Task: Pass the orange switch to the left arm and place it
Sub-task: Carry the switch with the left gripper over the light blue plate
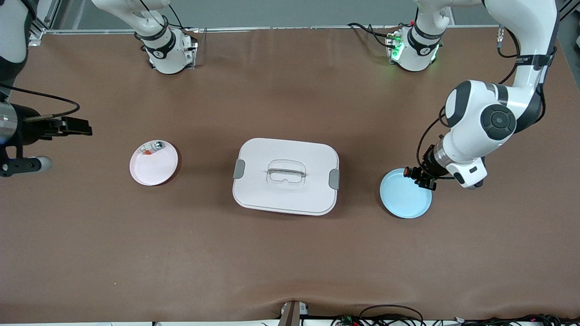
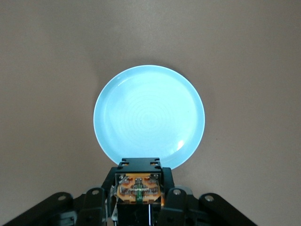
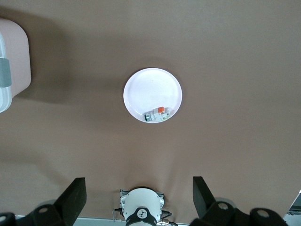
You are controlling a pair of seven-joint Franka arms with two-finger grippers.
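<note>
Now the orange switch (image 2: 139, 187) sits clamped in the left gripper (image 2: 139, 195) over the blue plate's (image 2: 148, 115) rim.

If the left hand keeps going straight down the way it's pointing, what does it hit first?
Most likely the blue plate. The left hand, shut on the orange switch, points down over the plate's rim, so the switch would probably touch there first; exact depth is unclear.

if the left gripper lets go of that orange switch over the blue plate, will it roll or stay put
Probably stays put: the orange switch, held in the left gripper, looks blocky with flat faces, so rolling seems unlikely. It looks rigid, light plastic, so it may bounce. The blue plate looks glossy, so it might slide, though the raised rim should contain it.
</note>
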